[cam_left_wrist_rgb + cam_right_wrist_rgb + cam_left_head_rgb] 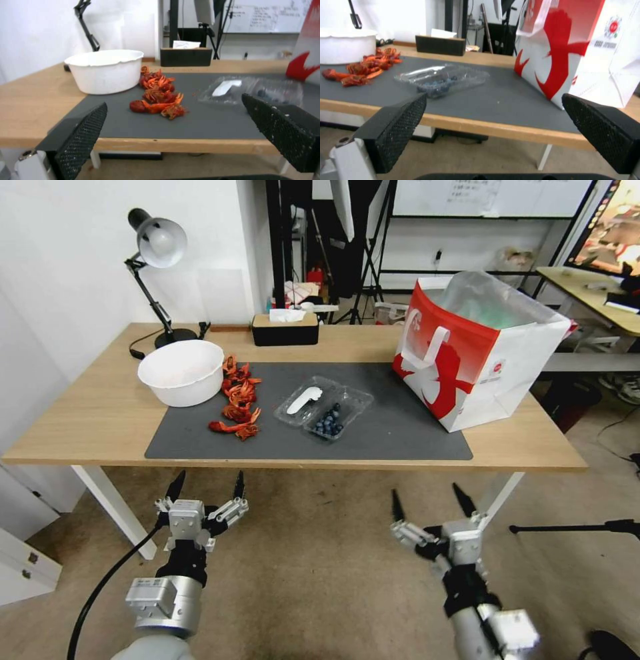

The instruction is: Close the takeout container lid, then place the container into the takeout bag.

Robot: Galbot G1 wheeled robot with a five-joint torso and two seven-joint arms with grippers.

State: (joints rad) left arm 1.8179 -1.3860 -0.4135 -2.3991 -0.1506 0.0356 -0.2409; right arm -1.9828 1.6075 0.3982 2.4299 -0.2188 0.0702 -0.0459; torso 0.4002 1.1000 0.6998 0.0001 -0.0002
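The takeout container (pixel 323 411) lies open on the mat, its lid (pixel 303 401) flat at left. Takeout bag (pixel 477 357) stands at right, a plastic liner visible inside. Left gripper (pixel 207 487) and right gripper (pixel 431 499) hover near, fingers spread.

Left gripper (pixel 173 125) gapes off the counter's (pixel 30 107) front edge; open takeout container (pixel 253 91) lies mid-mat (pixel 206 125).

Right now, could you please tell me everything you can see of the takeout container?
The takeout container is a small clear clamshell of thin plastic, lying open and flat on the dark mat, between the red crayfish and the takeout bag. Its two rounded rectangular halves sit side by side: the lid bears an elongated white sticker, the other half holds small dark blue berries. Nothing but the mat touches it.
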